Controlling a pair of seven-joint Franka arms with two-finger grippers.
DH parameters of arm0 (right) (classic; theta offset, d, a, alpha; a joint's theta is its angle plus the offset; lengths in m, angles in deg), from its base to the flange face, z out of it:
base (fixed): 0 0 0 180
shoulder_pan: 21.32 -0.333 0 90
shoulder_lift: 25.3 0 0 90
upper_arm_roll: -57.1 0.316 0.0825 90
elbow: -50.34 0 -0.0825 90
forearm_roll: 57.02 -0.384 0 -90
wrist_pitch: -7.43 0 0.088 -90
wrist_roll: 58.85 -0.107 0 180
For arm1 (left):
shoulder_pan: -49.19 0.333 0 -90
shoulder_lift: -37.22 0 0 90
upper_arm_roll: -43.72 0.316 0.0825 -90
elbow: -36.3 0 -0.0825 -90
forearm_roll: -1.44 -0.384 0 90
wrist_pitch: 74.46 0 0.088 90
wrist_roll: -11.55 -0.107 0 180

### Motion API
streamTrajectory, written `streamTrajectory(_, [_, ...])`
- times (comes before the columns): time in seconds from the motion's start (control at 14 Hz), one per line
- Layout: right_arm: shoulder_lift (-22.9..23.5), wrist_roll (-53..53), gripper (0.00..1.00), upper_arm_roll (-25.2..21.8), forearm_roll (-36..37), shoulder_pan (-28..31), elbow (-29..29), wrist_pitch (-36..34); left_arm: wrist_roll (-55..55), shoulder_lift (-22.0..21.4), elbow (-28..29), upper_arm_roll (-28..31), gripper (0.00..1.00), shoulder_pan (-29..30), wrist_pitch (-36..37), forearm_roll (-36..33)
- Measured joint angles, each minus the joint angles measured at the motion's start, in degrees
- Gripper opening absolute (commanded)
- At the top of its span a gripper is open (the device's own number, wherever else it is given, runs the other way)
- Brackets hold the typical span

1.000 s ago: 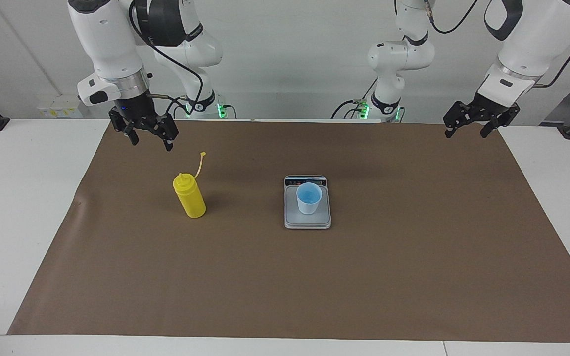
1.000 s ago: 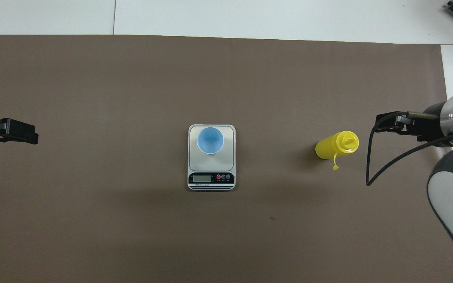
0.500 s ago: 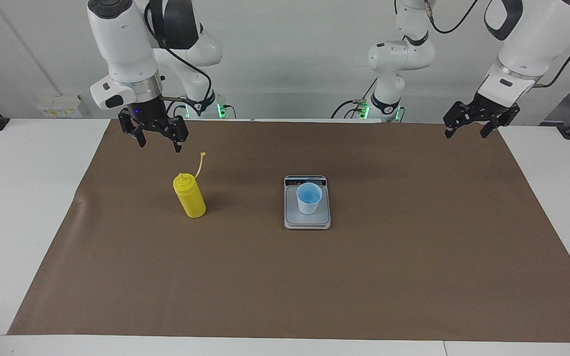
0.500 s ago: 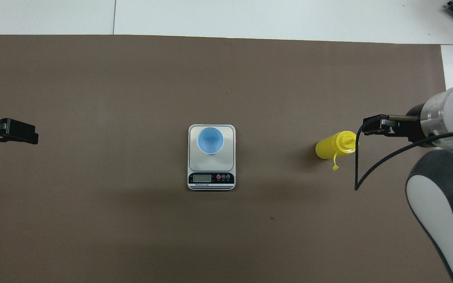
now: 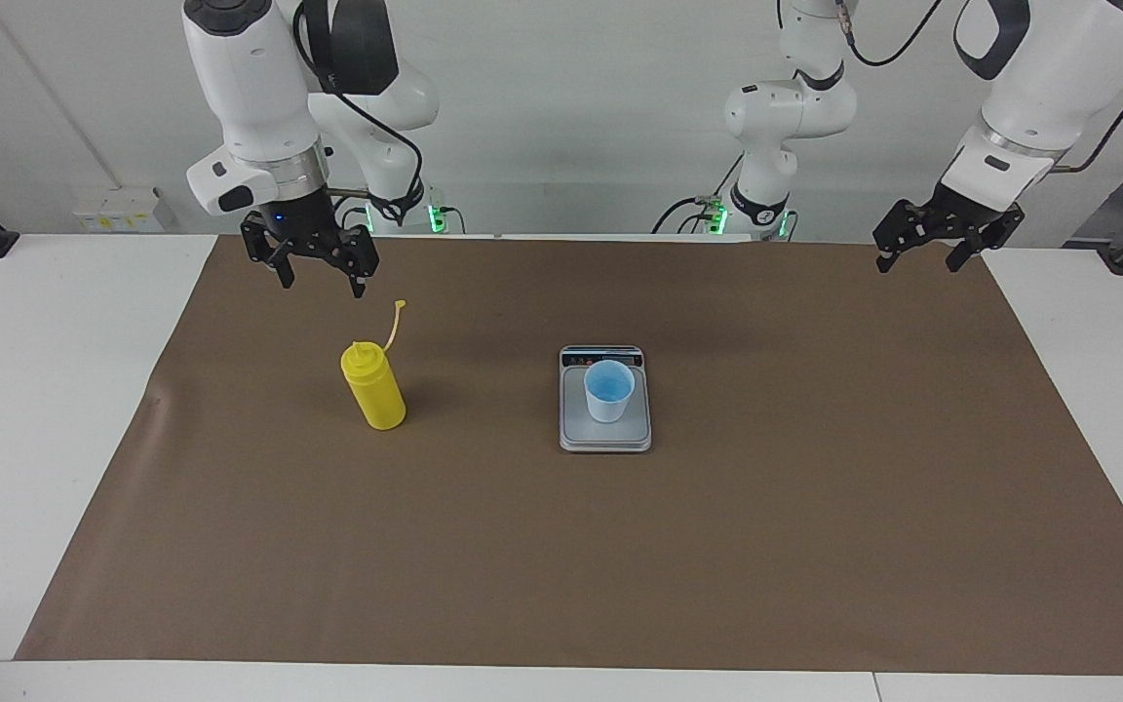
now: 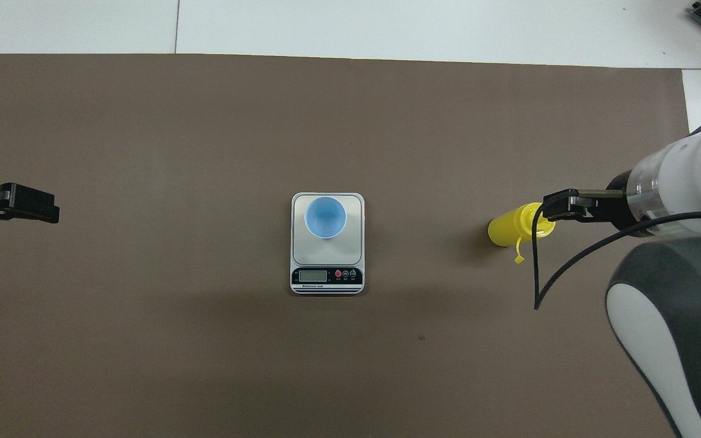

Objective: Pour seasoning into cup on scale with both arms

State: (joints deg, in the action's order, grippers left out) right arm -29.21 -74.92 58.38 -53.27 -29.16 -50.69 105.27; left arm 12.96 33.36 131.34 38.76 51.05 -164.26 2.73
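Observation:
The yellow seasoning bottle stands upright on the brown mat toward the right arm's end, its cap strap sticking up; it also shows in the overhead view. The light-blue cup stands on the silver-grey scale at mid-table, also seen from overhead as the cup on the scale. My right gripper hangs open in the air above the bottle, apart from it; from overhead the right gripper overlaps the bottle's top. My left gripper waits open and empty over the mat's edge at the left arm's end.
A large brown mat covers most of the white table. The scale's display strip faces the robots. A black cable hangs from the right arm near the bottle.
My right gripper has moved toward the bottle, from beside it to over its top. The left arm, bottle, cup and scale have not moved.

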Motion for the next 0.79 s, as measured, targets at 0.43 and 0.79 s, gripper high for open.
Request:
streamTrajectory(0.43, [-0.01,0.00,1.00,-0.01,0.01,-0.10,0.10,-1.30,0.00,0.00,0.00,0.00,1.00,0.00,0.00,0.00])
streamTrajectory(0.79, [-0.02,0.00,1.00,0.00,0.01,-0.10,0.10,-2.18,0.00,0.00,0.00,0.00,1.00,0.00,0.00,0.00])
